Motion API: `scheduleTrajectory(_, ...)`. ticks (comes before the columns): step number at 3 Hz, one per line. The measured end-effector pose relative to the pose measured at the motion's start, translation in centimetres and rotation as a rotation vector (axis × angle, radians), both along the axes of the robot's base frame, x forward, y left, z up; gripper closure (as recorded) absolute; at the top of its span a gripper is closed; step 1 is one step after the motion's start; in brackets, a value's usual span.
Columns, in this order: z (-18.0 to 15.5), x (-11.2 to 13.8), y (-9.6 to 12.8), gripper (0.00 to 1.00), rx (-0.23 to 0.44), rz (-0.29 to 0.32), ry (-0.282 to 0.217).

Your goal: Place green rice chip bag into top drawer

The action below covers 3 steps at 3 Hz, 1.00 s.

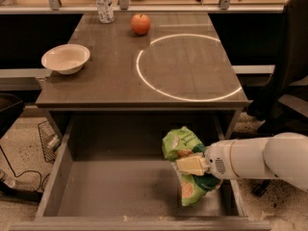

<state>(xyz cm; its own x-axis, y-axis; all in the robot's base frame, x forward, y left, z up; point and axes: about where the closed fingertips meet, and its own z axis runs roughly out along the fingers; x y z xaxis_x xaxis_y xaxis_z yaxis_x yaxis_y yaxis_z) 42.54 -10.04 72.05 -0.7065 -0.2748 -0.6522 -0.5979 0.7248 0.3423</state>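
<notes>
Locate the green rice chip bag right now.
In the camera view the green rice chip bag is at the right end of the open top drawer, below the front edge of the desk, at the fingers of the opening gripper reaching in from the right.

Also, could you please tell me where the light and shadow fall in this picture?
Camera view: a bright ring of light lies on the glossy desk top, with sheen near the apple; the top drawer is dim, darkest under the desk edge; the pincer, at the drawer's right side, is letting go of the green rice chip bag, which catches the light.
</notes>
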Motion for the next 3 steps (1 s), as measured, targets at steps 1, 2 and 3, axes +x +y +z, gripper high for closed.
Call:
scheduleTrajectory(1, -0.1, -0.05, -0.01, 0.04, -0.002, 0.0, 0.002)
scheduleTrajectory(2, -0.17, -0.08, -0.01, 0.0, -0.003, 0.001, 0.004)
scheduleTrajectory(3, -0.17, -0.08, -0.01, 0.0, -0.003, 0.001, 0.004)
